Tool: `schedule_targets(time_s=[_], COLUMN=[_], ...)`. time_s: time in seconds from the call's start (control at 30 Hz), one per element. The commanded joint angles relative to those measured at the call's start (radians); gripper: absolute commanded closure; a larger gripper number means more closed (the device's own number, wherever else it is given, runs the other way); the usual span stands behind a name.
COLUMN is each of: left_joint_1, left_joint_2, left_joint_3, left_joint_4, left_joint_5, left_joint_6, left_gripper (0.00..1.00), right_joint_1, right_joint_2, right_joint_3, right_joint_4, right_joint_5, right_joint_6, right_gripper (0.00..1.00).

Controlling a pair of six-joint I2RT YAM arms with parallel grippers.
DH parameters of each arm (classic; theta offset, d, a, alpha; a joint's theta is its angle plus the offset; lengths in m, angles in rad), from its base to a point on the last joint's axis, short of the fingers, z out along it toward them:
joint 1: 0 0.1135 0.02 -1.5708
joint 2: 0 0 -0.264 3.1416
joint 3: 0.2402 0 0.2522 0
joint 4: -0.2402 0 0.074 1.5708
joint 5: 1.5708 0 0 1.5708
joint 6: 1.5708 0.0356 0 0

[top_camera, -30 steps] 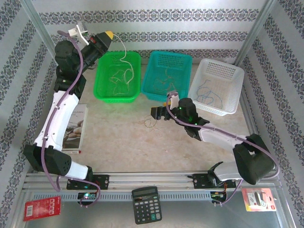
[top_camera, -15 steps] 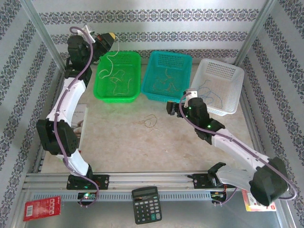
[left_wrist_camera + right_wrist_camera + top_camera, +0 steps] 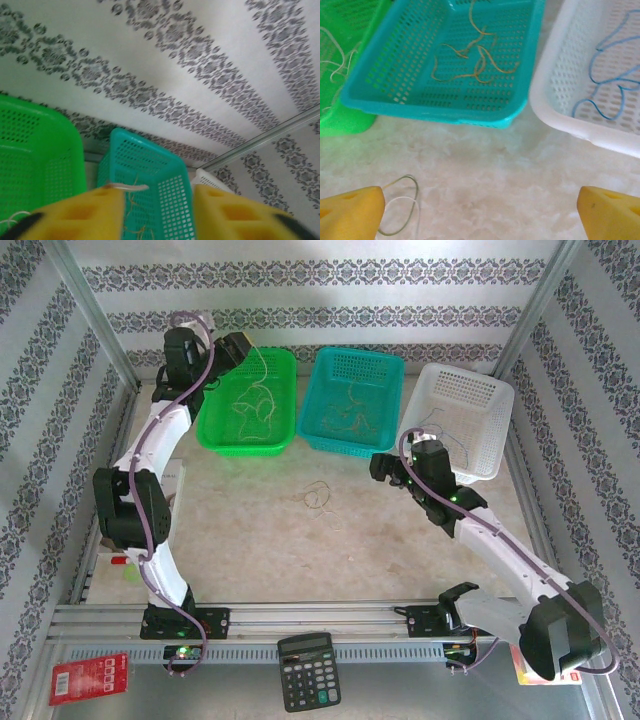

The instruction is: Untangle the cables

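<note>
My left gripper (image 3: 238,348) hovers over the back left corner of the green basket (image 3: 213,425). Its yellow fingers (image 3: 75,215) stand apart, so the left gripper (image 3: 159,212) is open. A whitish cable end (image 3: 126,187) rests on the left finger and hangs down into the basket (image 3: 262,370). Whitish cables (image 3: 250,405) lie in the green basket, yellowish ones (image 3: 472,57) in the teal basket (image 3: 385,365), blue ones (image 3: 610,85) in the white basket (image 3: 490,390). Two loose cables (image 3: 318,495) curl on the table, next to my open right gripper (image 3: 480,215), which holds nothing.
The three baskets stand in a row at the back of the table. A calculator (image 3: 310,670) and red packets (image 3: 88,677) lie on the near rail. A book (image 3: 172,480) lies at the left under the left arm. Metal posts (image 3: 95,310) frame the corners.
The left arm has swung right and down over the green basket with the hanging cable. The right gripper has pulled back to the right, away from the loose cables on the table.
</note>
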Motion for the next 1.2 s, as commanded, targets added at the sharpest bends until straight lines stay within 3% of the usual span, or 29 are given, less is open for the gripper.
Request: schedule_targets(time_s=[0.0, 0.1, 0.43, 0.57, 0.73, 0.93, 1.17], left_joint_1=[0.011, 0.010, 0.008, 0.005, -0.015, -0.051, -0.165], left_joint_2=[-0.006, -0.022, -0.121, -0.198, -0.316, -0.497, -0.705], left_joint_3=[-0.018, -0.024, -0.062, -0.132, -0.280, -0.556, -0.816], left_joint_4=[-0.064, -0.089, -0.141, -0.150, -0.181, -0.155, -0.170], left_joint_5=[-0.024, -0.017, 0.032, 0.055, 0.067, 0.053, -0.102], left_joint_6=[0.078, 0.093, 0.085, 0.077, 0.079, 0.059, 0.058], left_gripper=[0.28, 0.00, 0.00, 0.00, 0.00, 0.00, 0.00], right_joint_1=[-0.019, -0.060, 0.006, 0.042, 0.072, 0.125, 0.176], right_joint_2=[0.001, -0.025, -0.005, 0.014, 0.080, 0.141, 0.206], right_joint_3=[0.027, -0.012, 0.026, 0.023, 0.029, 0.028, 0.030], right_joint_4=[-0.071, -0.010, -0.045, -0.035, -0.013, 0.001, 0.012], right_joint_5=[0.074, -0.045, -0.104, -0.179, -0.295, -0.303, -0.286], right_joint_6=[0.064, 0.037, -0.044, -0.040, -0.010, 0.004, 0.016], right_gripper=[0.02, 0.02, 0.02, 0.09, 0.23, 0.27, 0.25])
